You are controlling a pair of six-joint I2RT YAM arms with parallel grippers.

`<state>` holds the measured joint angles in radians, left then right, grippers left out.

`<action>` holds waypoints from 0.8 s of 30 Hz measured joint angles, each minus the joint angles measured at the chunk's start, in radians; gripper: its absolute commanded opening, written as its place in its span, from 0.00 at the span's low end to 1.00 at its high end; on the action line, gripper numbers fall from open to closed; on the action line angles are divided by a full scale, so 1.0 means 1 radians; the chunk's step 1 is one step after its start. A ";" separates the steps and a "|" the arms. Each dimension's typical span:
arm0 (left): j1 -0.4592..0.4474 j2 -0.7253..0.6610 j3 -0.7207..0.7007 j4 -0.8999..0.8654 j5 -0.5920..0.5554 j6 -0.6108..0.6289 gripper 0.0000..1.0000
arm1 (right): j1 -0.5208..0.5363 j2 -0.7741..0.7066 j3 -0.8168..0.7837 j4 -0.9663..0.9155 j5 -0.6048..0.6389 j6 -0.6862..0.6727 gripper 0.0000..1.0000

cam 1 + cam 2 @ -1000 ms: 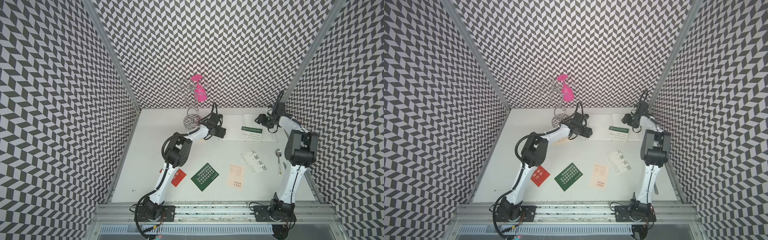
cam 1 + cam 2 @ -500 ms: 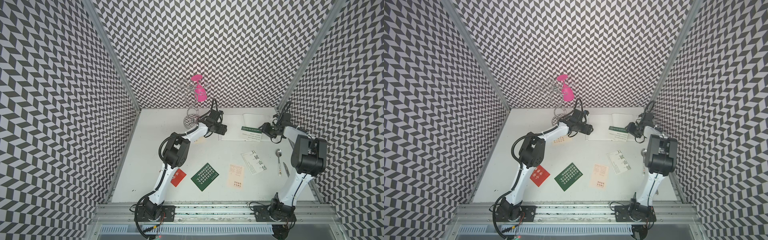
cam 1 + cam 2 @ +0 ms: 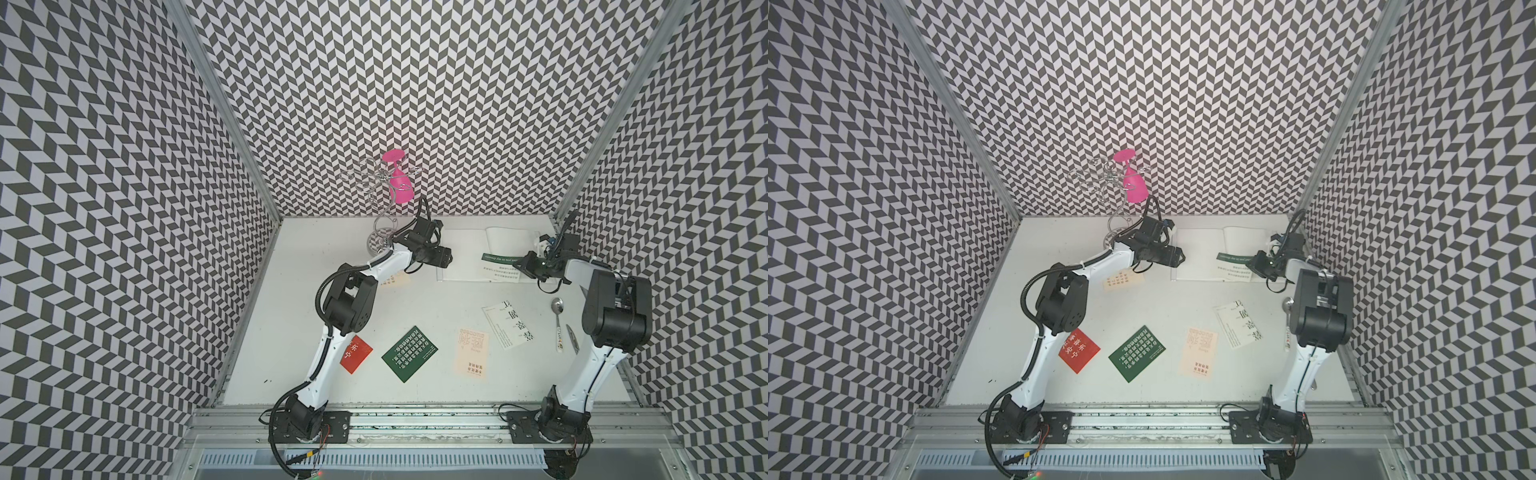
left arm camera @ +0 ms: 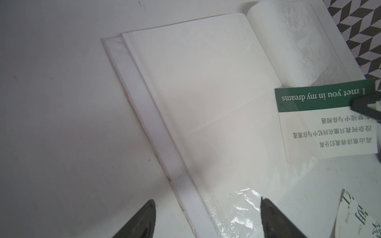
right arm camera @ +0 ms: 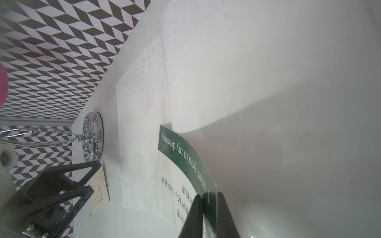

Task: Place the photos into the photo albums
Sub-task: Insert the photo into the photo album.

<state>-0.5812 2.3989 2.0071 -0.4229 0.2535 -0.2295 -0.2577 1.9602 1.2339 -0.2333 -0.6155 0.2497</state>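
Gripping the white, green-banded paper card by one edge over the open white sleeved album, the right pincer should slide it in flat; left pincer stands open.

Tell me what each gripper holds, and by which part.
Right gripper: shut on the green-banded card, pinching its edge at the green band. Left gripper: open, holding nothing, over the album.

Bright diffuse light; soft shadows; left wrist glare; right wrist hazy.
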 measured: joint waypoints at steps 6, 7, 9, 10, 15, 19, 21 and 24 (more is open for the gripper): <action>0.017 0.016 0.000 0.000 -0.001 0.002 0.80 | -0.021 0.059 0.057 -0.021 -0.063 -0.043 0.00; 0.019 0.022 0.000 0.000 -0.001 0.003 0.80 | -0.025 0.069 0.070 -0.031 -0.071 -0.053 0.00; 0.020 0.032 0.000 -0.001 -0.002 0.005 0.80 | -0.035 0.089 0.097 -0.056 -0.087 -0.081 0.00; 0.021 0.038 0.000 -0.001 -0.002 0.008 0.80 | -0.039 0.096 0.109 -0.068 -0.093 -0.093 0.00; 0.021 0.055 0.001 0.002 -0.002 0.014 0.80 | -0.055 0.120 0.169 -0.137 -0.117 -0.160 0.00; 0.021 0.055 0.001 0.002 -0.002 0.016 0.80 | -0.059 0.153 0.218 -0.182 -0.140 -0.201 0.00; 0.021 0.055 0.001 0.002 -0.002 0.018 0.80 | -0.060 0.170 0.234 -0.201 -0.146 -0.216 0.00; 0.021 0.055 0.001 0.002 -0.002 0.019 0.80 | -0.060 0.192 0.256 -0.227 -0.154 -0.235 0.00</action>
<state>-0.5602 2.4535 2.0083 -0.4210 0.2520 -0.2100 -0.3176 2.1517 1.4902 -0.4599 -0.7696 0.0143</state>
